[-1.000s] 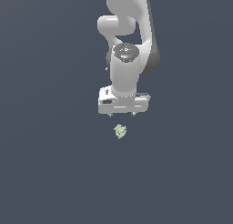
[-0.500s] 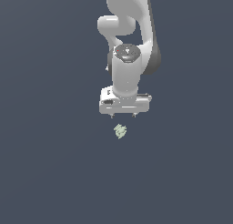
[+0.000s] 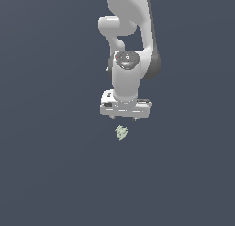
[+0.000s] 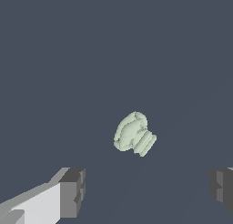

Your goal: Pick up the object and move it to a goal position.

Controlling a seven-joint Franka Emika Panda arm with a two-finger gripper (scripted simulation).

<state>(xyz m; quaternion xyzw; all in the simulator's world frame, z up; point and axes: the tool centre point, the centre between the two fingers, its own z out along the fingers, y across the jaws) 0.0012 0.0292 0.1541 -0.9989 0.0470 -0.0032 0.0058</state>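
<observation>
White two-fingered pincer (image 3: 124, 118) hangs released above the plain dark grey bench (image 3: 46, 174), fingers spread wide and pointing down; wrist view shows the dark finger pads (image 4: 73, 192) well apart with nothing between them, presumably so the gap can drop around the target. Small pale grey-green lumpy object with ridged screw-like grooves (image 3: 121, 132) lies on the bench just beside the pincer at about its 6 o'clock in the exterior view, not touching it and off the finger line in the wrist view (image 4: 134, 133). Bench around the object shows no edges or other items in either view, so approach looks unobstructed from any side; no goal marker visible.
</observation>
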